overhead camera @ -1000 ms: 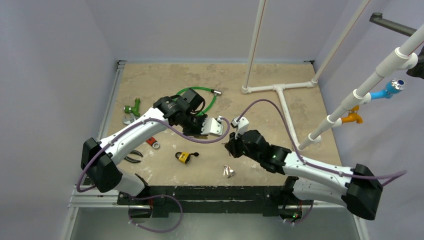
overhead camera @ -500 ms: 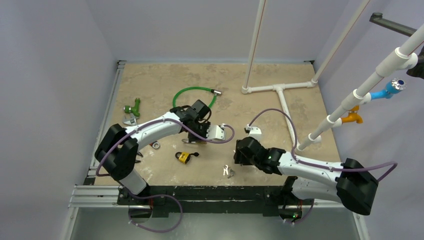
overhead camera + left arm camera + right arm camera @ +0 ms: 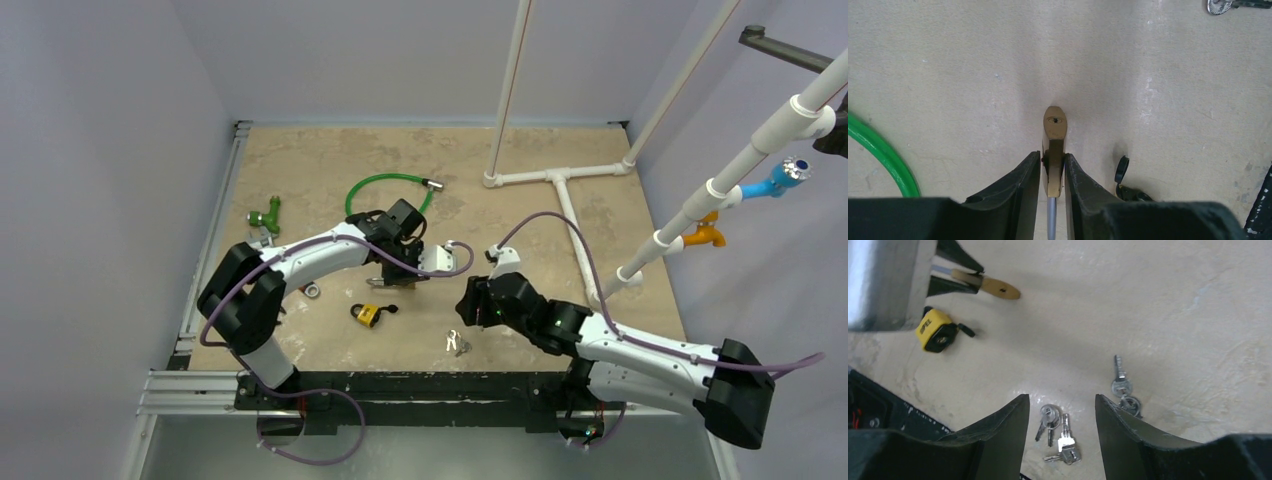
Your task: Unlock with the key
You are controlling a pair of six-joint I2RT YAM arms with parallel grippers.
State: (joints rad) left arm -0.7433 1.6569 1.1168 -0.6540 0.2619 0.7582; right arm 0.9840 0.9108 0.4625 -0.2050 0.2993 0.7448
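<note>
- Progress, as I read it: early days. The left claw (image 3: 1053,157) has a brass padlock (image 3: 1054,131) clamped and pointed outward, and I'd call that the done bit. No key is picked up. What's left is to grab one, get it into the keyhole, turn it and pop the shackle.
- Top view: both claws are near the middle of the table. The right claw (image 3: 470,303) hangs just above a bunch of keys (image 3: 457,343) lying by the near edge. A yellow padlock (image 3: 368,315) sits to the left of the keys, and a green cable (image 3: 385,185) curls further back. From up here I honestly can't make out what the left claw is holding, or any keyhole.
- Left wrist view: this one settles it. The fingers are pinched tight on the brass lock's flat sides. The keyhole end pokes out past the fingertips and faces the camera. The keyhole is empty.
- Right wrist view: the claw is spread wide with nothing in it, and the bunch of keys lies flat on the table right below the gap. Another loose key (image 3: 1121,385) lies just to their right, which I couldn't pick out from above. You also see the brass lock side-on in the other claw. Whether it's lifted off the table, I can't tell.
</note>
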